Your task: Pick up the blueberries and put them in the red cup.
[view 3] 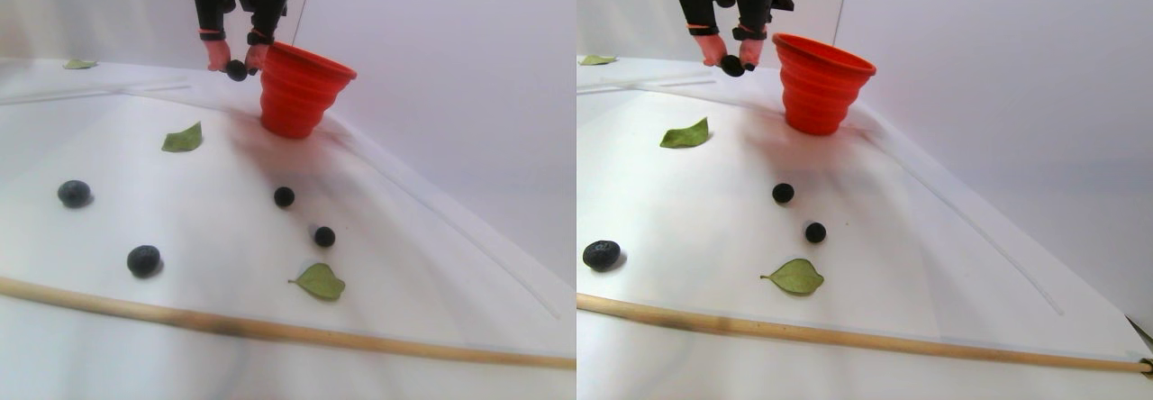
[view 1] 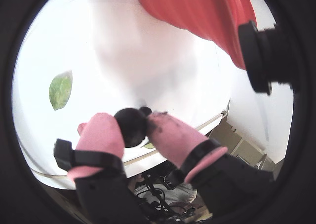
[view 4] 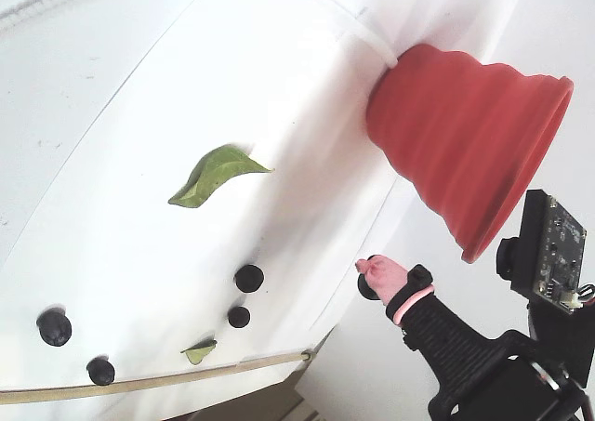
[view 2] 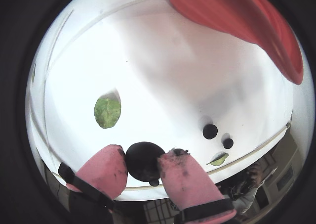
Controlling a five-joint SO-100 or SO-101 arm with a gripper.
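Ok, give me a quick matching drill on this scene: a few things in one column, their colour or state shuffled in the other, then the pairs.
Things:
1. tool
2. red cup
3. leaf beside the cup
4. two small berries

States:
A. standing upright on the white table, mouth open
B. lying loose on the table, not yet picked
C. shut on a blueberry, raised near the cup's rim
D. green, flat on the table

Pairs: 1-C, 2-A, 3-D, 4-B
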